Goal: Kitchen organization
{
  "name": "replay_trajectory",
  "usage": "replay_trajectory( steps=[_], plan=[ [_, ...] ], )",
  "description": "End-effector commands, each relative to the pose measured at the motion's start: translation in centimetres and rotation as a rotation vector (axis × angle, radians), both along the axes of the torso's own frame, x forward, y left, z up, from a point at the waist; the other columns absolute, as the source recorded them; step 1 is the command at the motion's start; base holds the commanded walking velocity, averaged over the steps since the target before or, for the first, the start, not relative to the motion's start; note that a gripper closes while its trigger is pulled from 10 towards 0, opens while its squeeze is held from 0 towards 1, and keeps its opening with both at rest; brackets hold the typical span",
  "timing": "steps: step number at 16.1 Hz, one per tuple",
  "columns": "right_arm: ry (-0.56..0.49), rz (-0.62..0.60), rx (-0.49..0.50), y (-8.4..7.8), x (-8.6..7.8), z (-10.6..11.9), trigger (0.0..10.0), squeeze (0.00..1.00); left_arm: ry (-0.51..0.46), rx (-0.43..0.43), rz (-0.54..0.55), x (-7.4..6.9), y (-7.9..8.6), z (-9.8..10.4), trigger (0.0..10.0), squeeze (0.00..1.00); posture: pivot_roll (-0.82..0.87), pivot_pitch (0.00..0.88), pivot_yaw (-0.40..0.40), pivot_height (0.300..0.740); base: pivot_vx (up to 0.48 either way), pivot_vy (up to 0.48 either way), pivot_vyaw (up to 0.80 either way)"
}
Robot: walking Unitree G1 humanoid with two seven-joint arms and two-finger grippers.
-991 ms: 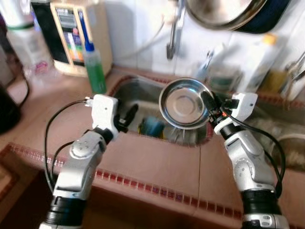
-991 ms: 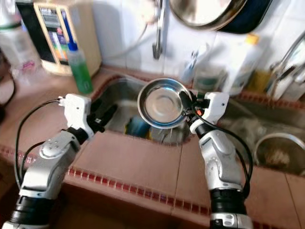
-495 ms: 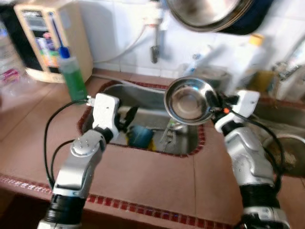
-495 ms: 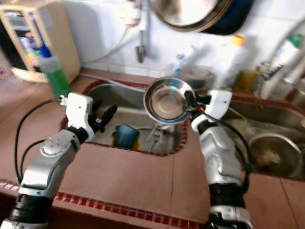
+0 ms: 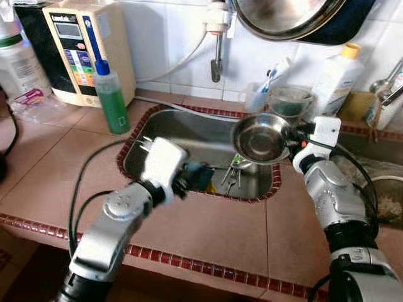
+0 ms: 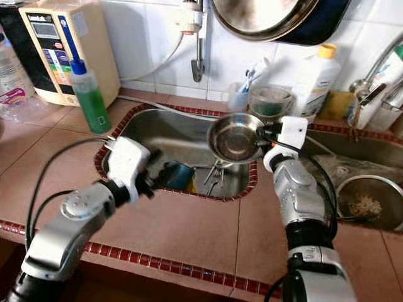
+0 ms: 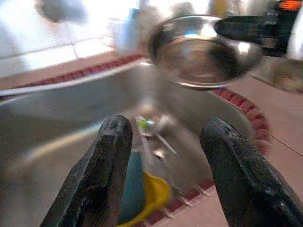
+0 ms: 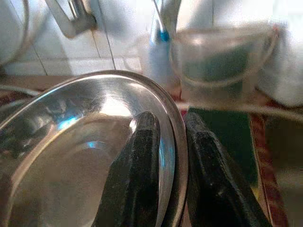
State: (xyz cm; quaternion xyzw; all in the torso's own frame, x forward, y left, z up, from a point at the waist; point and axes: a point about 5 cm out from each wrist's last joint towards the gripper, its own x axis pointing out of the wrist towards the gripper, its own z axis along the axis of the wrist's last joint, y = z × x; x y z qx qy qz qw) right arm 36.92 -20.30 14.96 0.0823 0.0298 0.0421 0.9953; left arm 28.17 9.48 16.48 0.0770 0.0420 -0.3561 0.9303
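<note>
1. A rectangular stainless steel sink (image 5: pixel 189 135), set into a terracotta-tiled countertop (image 5: pixel 208 229) and edged with red mosaic trim, is seen before the robot; a second steel basin (image 6: pixel 352 170) lies to its right.
2. One large steel pan (image 5: pixel 286 16) is hung on the white tiled wall above the sink.
3. One beige water-purifier box (image 5: pixel 85 50) is stood on the counter at the far left, with one green bottle of dish liquid with a blue cap (image 5: pixel 112 97) just beside it.
4. One round, shallow stainless steel bowl (image 5: pixel 260 138) is held above the right part of the sink, tilted so that its hollow faces the robot.
5. The bowl's rim is pinched by the right gripper (image 8: pixel 173 156): one black finger is pressed inside the rim and the other outside it, with only the steel edge between them.
6. The left gripper (image 7: pixel 163 175) is held spread wide over the near left part of the sink, nothing between its fingers; the bowl is seen beyond it, well apart.
7. One blue cup (image 6: pixel 179 176) is lain in the sink bottom, just past the left gripper.
8. A few pieces of steel cutlery (image 5: pixel 232 177) are lain in the sink under the bowl; their number cannot be told.
</note>
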Motion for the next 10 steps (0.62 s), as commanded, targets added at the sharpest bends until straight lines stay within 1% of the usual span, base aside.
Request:
replay_trajectory(
  steps=[1, 2, 4, 6, 7, 9, 10],
  plan=[
    [-0.020, -0.002, -0.021, -0.1, 0.6, 0.7, 10.0, 0.00, -0.009, 0.047, -0.052, -0.8, -0.4, 0.1, 10.0, 0.00, -0.13, 0.090, 0.015, 0.736, 0.000, 0.000, 0.00],
    [-0.005, -0.008, -0.034, -0.1, 0.7, 0.5, 10.0, 0.00, 0.004, 0.039, -0.058, -1.1, -0.5, 0.1, 10.0, 0.00, -0.13, 0.094, 0.016, 0.736, 0.000, 0.000, 0.00],
    [0.039, 0.018, -0.060, 0.2, 1.0, -0.2, 10.0, 0.00, 0.016, 0.037, -0.062, -1.5, -0.7, 0.2, 10.0, 0.00, -0.12, 0.108, 0.016, 0.736, 0.000, 0.000, 0.00],
    [0.054, 0.060, -0.078, 0.9, 1.1, -0.6, 10.0, 0.00, 0.028, 0.035, -0.056, -1.7, -0.6, 0.3, 10.0, 0.00, -0.11, 0.120, 0.015, 0.736, 0.000, 0.000, 0.00],
    [0.076, 0.112, -0.079, 1.7, 1.1, -1.0, 10.0, 0.00, 0.049, 0.025, -0.035, -1.6, -0.5, 0.4, 10.0, 0.00, -0.10, 0.122, 0.012, 0.736, 0.000, 0.000, 0.00],
    [0.091, 0.202, -0.084, 3.4, 1.1, -1.5, 10.0, 0.00, 0.044, 0.019, -0.014, -1.6, -0.5, 0.7, 10.0, 0.00, -0.09, 0.122, 0.004, 0.736, 0.000, 0.000, 0.00],
    [0.101, 0.226, -0.081, 3.8, 1.1, -1.6, 10.0, 0.00, 0.045, 0.018, -0.004, -1.6, -0.4, 0.7, 10.0, 0.00, -0.08, 0.121, 0.002, 0.736, 0.000, 0.000, 0.00]
  ],
)
